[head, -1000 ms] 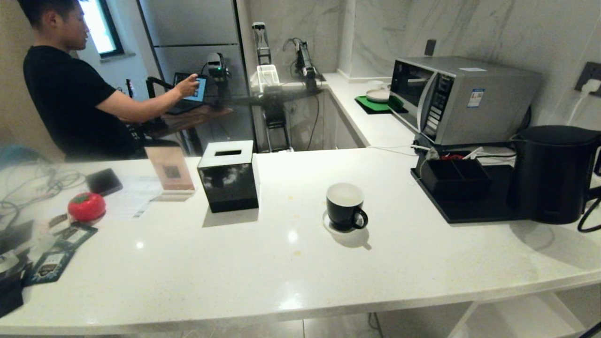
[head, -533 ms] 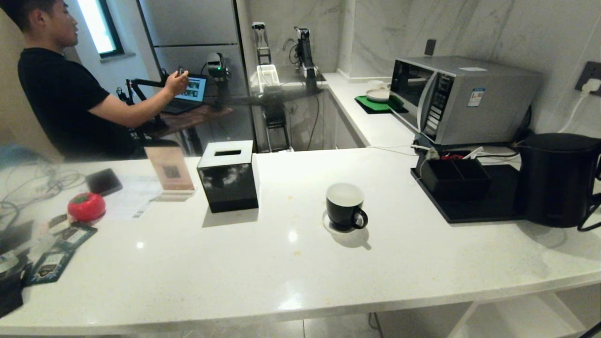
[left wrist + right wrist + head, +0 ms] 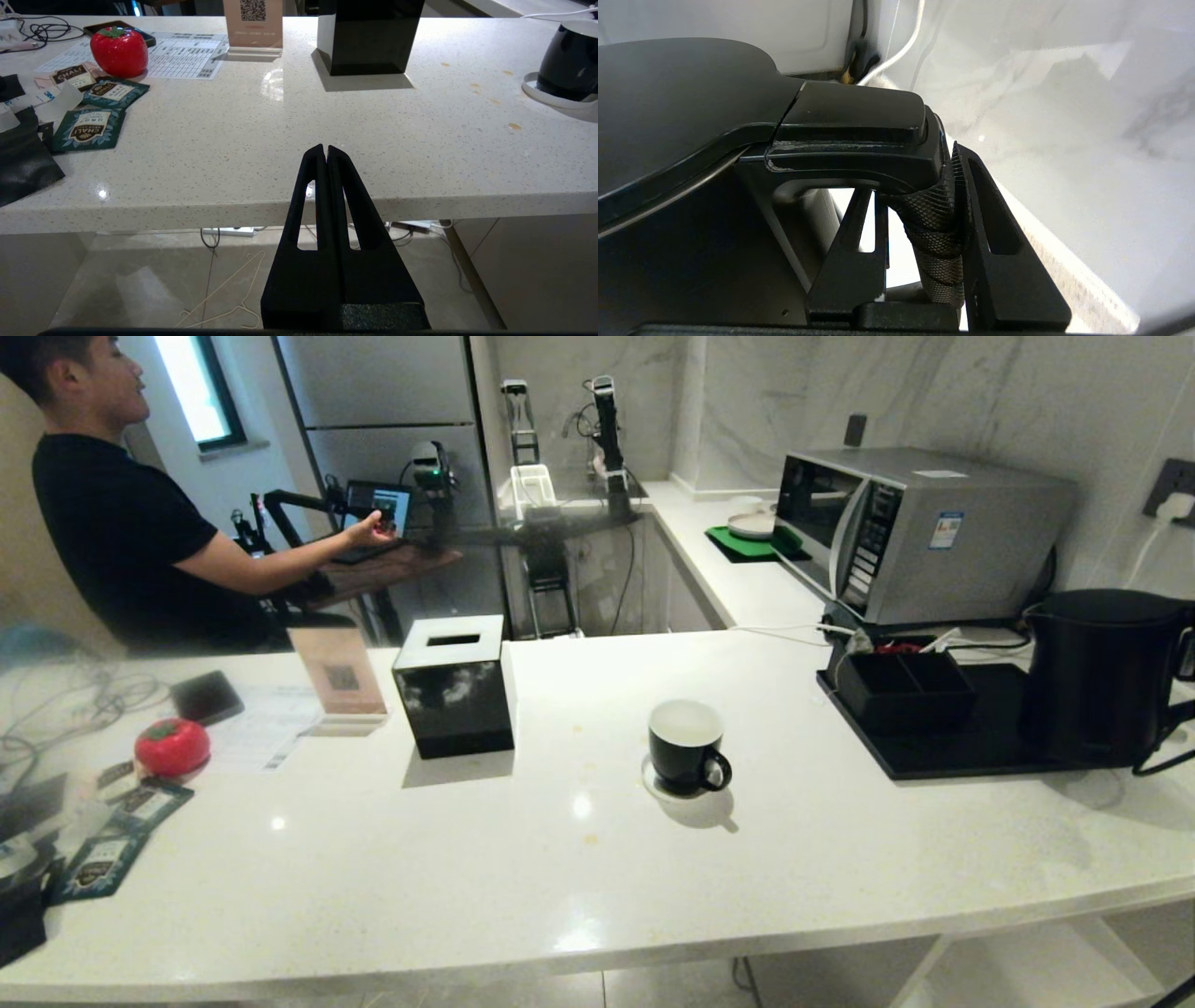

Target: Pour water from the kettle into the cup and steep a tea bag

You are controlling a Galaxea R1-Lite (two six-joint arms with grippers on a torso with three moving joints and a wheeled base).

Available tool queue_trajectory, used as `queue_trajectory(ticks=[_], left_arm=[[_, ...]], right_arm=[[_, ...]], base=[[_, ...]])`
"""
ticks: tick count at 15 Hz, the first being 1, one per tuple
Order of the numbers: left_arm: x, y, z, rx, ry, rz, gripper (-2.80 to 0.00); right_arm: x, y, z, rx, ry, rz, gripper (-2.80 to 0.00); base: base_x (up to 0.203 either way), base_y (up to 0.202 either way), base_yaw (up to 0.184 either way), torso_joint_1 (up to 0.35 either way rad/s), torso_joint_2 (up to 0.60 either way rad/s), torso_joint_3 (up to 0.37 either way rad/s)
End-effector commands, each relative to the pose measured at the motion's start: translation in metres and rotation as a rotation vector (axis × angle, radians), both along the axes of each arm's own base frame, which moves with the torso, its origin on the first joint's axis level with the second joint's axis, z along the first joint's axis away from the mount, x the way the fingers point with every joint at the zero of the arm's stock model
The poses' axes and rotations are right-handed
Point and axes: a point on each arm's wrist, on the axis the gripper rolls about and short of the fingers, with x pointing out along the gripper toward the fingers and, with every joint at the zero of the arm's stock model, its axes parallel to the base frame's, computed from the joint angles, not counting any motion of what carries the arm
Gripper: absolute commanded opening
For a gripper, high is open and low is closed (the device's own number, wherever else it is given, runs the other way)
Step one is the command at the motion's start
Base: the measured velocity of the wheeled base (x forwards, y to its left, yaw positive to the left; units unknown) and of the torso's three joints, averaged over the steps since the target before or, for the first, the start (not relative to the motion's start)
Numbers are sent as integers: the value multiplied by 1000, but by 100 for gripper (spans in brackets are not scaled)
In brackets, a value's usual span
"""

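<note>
The kettle (image 3: 1097,681) is seen at the far right of the white counter (image 3: 523,859), by the black tray (image 3: 952,747) and in front of the microwave (image 3: 920,532); whether its base touches the tray can't be told. The cup (image 3: 688,747) stands on a white coaster (image 3: 653,786) mid-counter, well apart from the kettle, handle toward the right. Tea-bag packets can be made out at the counter's left in the head and left wrist views.

Only in the right wrist view is the grip shown: the right gripper (image 3: 924,233) is closed on the kettle's (image 3: 682,140) loop handle (image 3: 934,205), one finger inside the loop, the other finger (image 3: 994,242) outside, w/ the wrapped part of the handle pinched between. In the head view the gripper itself isn't seen, being cut off at the frame's right edge.

The left gripper (image 3: 326,151) is shown by the left wrist view alone: fingers pressed together, nothing held, parked low before the counter (image 3: 299,140) edge. That view also gives a red tomato-shaped item (image 3: 119,51), teal packets (image 3: 93,126), a QR sign (image 3: 253,23) and the black tissue box (image 3: 369,37), plus the cup's (image 3: 567,63) side.

A person (image 3: 121,532) in a black shirt is visible only in the head view, at back left, arm stretched toward a laptop (image 3: 373,518).
</note>
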Motion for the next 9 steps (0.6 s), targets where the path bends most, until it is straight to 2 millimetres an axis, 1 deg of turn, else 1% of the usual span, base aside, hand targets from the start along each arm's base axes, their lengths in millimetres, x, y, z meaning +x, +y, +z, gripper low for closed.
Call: queue_trajectory(ticks=[1,6,9], left_arm=[[0,0,0,-1,1,1,-280],[0,0,0,-1,1,1,-280],[0,0,0,-1,1,1,-280]], right_arm=[[12,-7,-10,3,7,0,-280],[25,-14,-28,51,13,3,-280],[33,-18,-34,67,1,4,-280]], base=[[0,0,0,0,0,0],[0,0,0,0,0,0],[0,0,0,0,0,0]])
